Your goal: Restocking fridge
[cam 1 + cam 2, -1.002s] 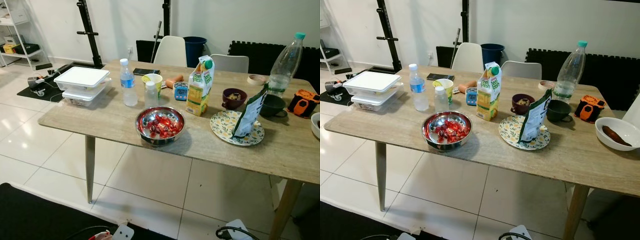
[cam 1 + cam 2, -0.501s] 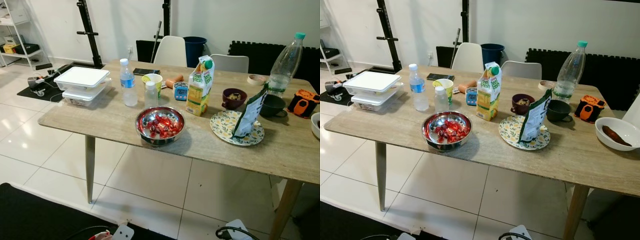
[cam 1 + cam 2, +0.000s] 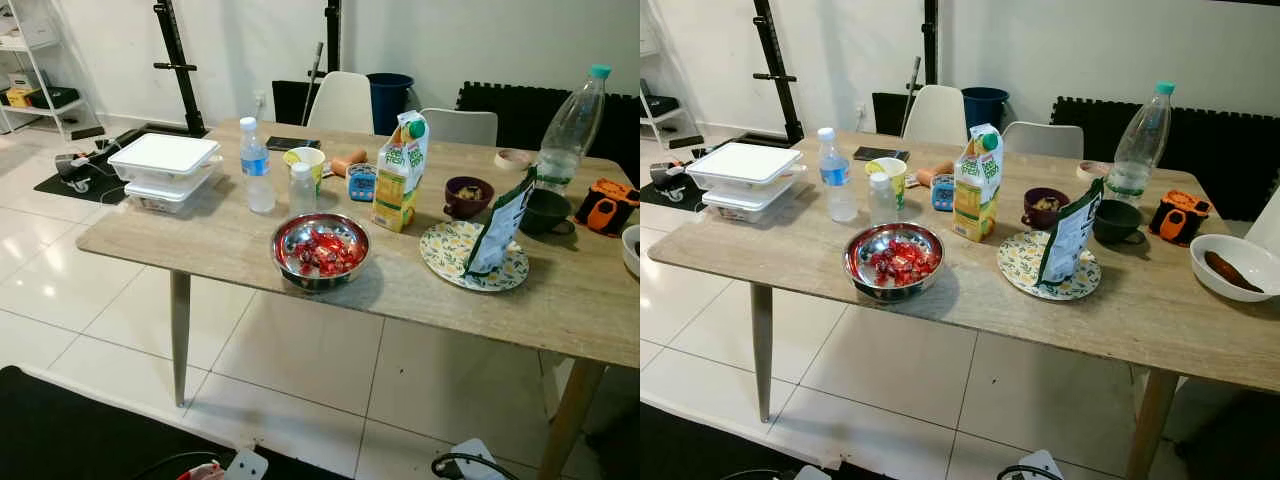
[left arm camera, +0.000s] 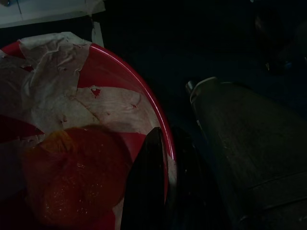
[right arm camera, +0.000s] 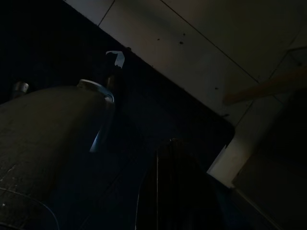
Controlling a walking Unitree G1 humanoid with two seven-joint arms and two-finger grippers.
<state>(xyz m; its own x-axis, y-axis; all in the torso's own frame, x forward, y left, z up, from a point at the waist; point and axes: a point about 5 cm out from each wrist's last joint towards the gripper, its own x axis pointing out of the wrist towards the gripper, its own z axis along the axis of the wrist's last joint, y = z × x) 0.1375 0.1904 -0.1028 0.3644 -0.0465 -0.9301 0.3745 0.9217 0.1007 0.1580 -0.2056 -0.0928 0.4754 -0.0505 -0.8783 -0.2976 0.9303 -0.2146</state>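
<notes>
Zero movement to report: against the views from a moment back, every item on the tabletop (image 3: 200, 235) sits exactly where it was and the head camera has not shifted, so the restocking looks stalled before any pick. The likeliest fridge candidate, the juice carton (image 3: 398, 175), stands upright mid-tabletop toward the far edge, cap on, untouched. Near the front edge a steel bowl (image 3: 320, 250) is heaped with red-wrapped sweets. At the left end two white lidded boxes (image 3: 165, 170) are stacked, contents hidden. Between them and the carton stand a small water bottle (image 3: 257, 168), a short white-capped bottle (image 3: 302, 190) and a yellow-green cup (image 3: 306, 160). Right of the carton, a maroon bowl (image 3: 468, 195) holds some food, and a green snack bag (image 3: 497, 225) stands on a patterned plate (image 3: 450, 255). At the far right corner stands a tall clear bottle (image 3: 570, 125) with a teal cap; at the right end a white bowl (image 3: 1230, 262) holds something brown and long. Down low, the left end effector (image 4: 168, 191) sits at the rim of a red bowl (image 4: 120, 81) lined with white paper, an orange lump (image 4: 72, 177) inside; too dark to tell whether it is apart or clamped. The right end effector (image 5: 165, 191) hangs in shade, and I cannot tell its state either.
</notes>
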